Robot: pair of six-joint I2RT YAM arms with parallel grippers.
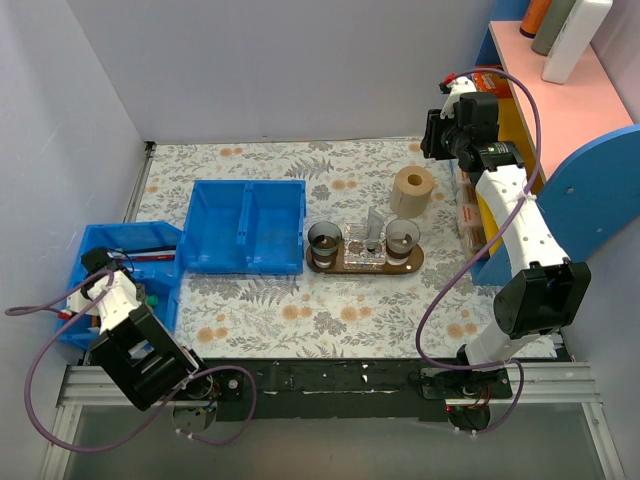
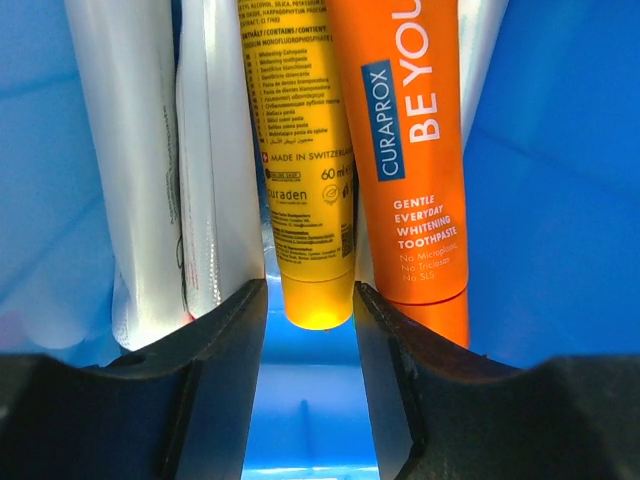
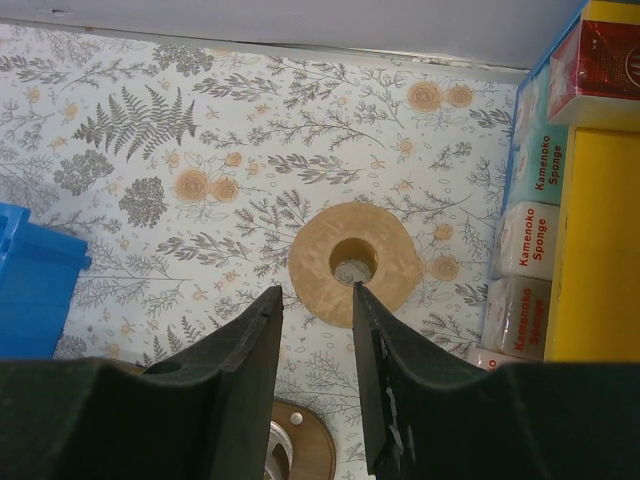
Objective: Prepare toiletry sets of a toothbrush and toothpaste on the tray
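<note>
Left jaws stand open astride the toothpaste (image 2: 305, 150); closing could also pinch the orange tube (image 2: 415, 150) touching it; right jaws open.

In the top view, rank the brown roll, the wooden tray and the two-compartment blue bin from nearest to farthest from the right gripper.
1. brown roll, at the back right of the table.
2. wooden tray, mid-table.
3. two-compartment blue bin, left of the tray.

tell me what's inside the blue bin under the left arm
A small yellow toothpaste tube, a larger orange Curaprox tube and white wrapped packs lie side by side. Whatever sits beneath them is covered.
</note>
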